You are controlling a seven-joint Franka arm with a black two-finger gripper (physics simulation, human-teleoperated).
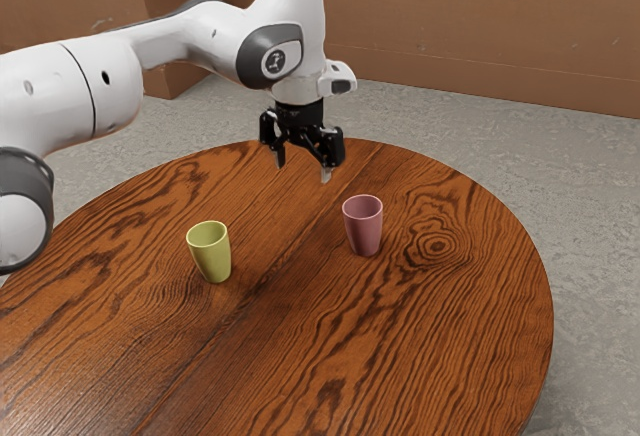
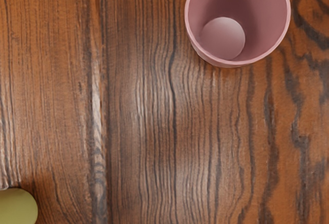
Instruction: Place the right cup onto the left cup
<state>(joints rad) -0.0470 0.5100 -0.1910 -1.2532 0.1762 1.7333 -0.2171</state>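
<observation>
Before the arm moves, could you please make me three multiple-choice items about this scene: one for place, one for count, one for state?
1. In the exterior view, where is the green cup?
A) inside the pink cup
B) to the view's left of the pink cup
C) upside down on the pink cup

2. How many cups are on the table?
A) two
B) three
C) five

3. How is the gripper?
A) shut on the pink cup
B) shut on the green cup
C) open and empty

Key:
1 B: the cups stand apart, green toward the view's left.
2 A: one green, one pink.
3 C: its fingers are spread with nothing between them.
</observation>
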